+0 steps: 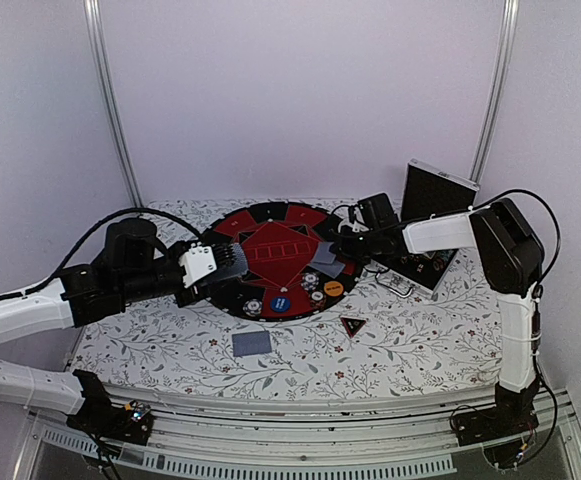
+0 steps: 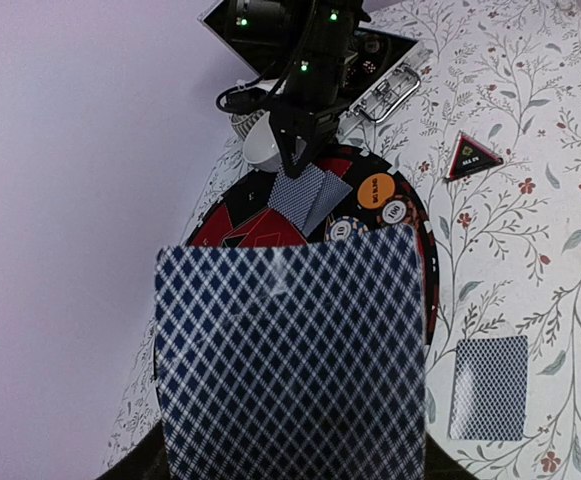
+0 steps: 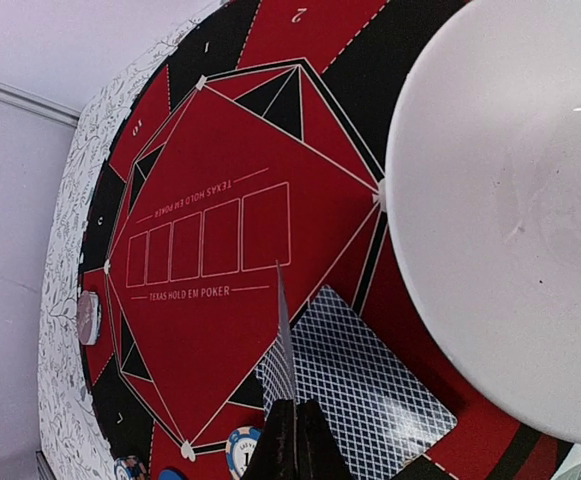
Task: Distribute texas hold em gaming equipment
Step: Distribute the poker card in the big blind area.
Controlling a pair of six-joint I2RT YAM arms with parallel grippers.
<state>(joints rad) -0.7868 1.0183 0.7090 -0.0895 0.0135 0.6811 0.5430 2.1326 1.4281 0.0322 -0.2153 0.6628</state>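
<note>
Left claw (image 1: 226, 261), seen from above, is half closed around a stack of cards (image 1: 235, 257) over the left rim of the round mat (image 1: 270, 215). Its arm reaches in low from the left. The right claw (image 1: 341, 247) comes in from the right, elbow bent high, its tip over the mat's right side near the open black case (image 1: 438, 195). Striped chips (image 1: 254, 307), a blue disc (image 1: 280, 301) and an orange disc (image 1: 333, 288) sit along the mat's near edge. A triangular marker (image 1: 353, 325) and a loose card (image 1: 252, 344) lie on the flowered surface (image 1: 420, 330).

From the left wrist, the held stack's blue diamond back fills the foreground and hides the fingers. The orange disc's lettering is too small to read. The right claw points straight down, a white bowl (image 2: 260, 150) just behind it.

From the right wrist, the mat reads "TEXAS HOLD EM POKER" on both sides of five card outlines, with 2, 1 and 10 at the rim. The fingers are pressed together, pinching a single card (image 3: 284, 330) edge-on above a flat card (image 3: 370, 390) beside the bowl.
</note>
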